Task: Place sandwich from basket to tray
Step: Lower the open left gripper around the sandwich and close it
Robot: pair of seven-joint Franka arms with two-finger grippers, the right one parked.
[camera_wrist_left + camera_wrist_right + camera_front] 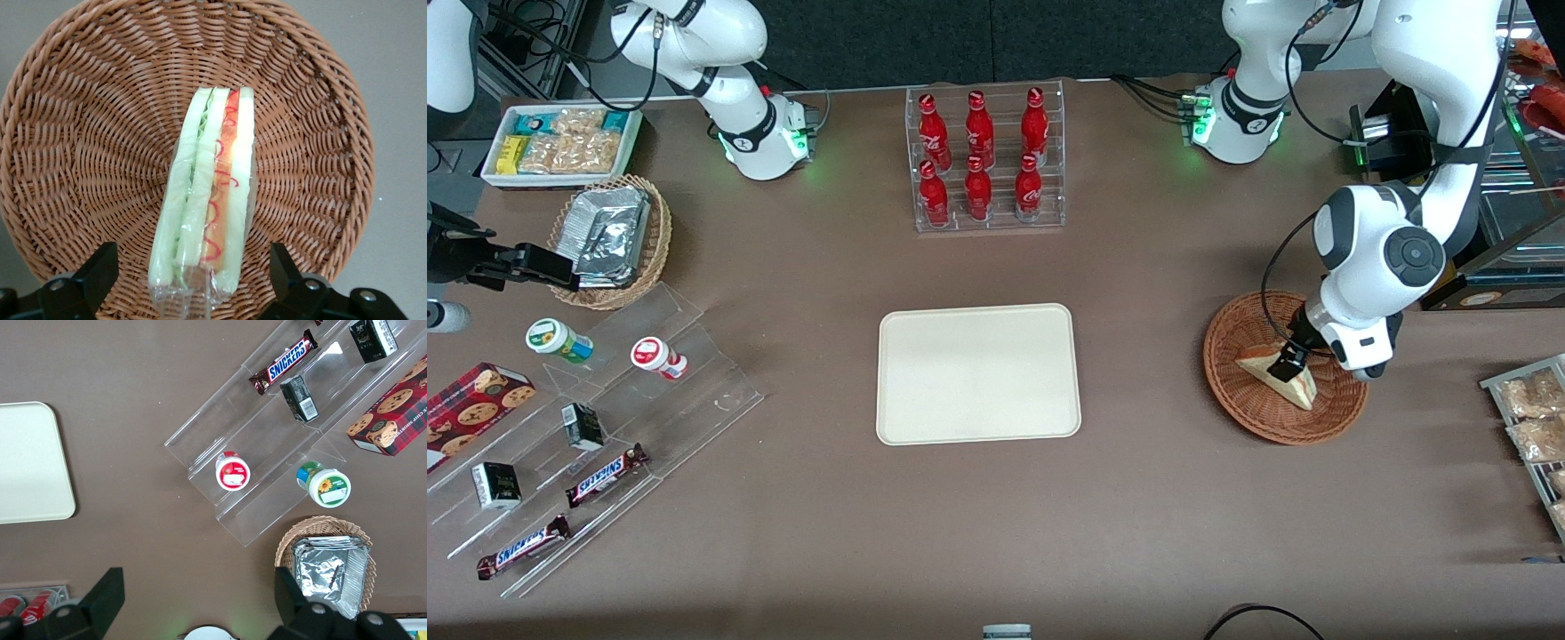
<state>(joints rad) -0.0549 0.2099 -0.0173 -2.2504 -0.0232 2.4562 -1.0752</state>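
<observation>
**Poised over sandwich, grip not yet made**

Hovering above basket (1227, 391): gripper (192, 257), fingers spread wide. One finger either side of sandwich (210, 193), with a gap to the wrap on both flanks in the wrist view. Lying mid-basket, filling edge turned up toward the wrist camera, bread faces toward the fingers. Probably lined up this way so as to squeeze across the bread, not into the layers. Judged a pre-grasp: closing and lifting not yet done. Soft and clear-wrapped, so likely slippery, calling for a gentle, centred pinch.

Seen from the front: tray (978, 373) at 9 o'clock from basket, well apart, flat on the table with nothing on it. Open tabletop between the two, nothing on the straight line. Bottle rack (989, 160) at 12 o'clock from tray, near it but off the route. Snack packets (1529, 418) at 3 o'clock from basket, away from the route. Only hurdle, by judgement: the basket rim, to be cleared by a lift before any travel toward 9 o'clock.
</observation>
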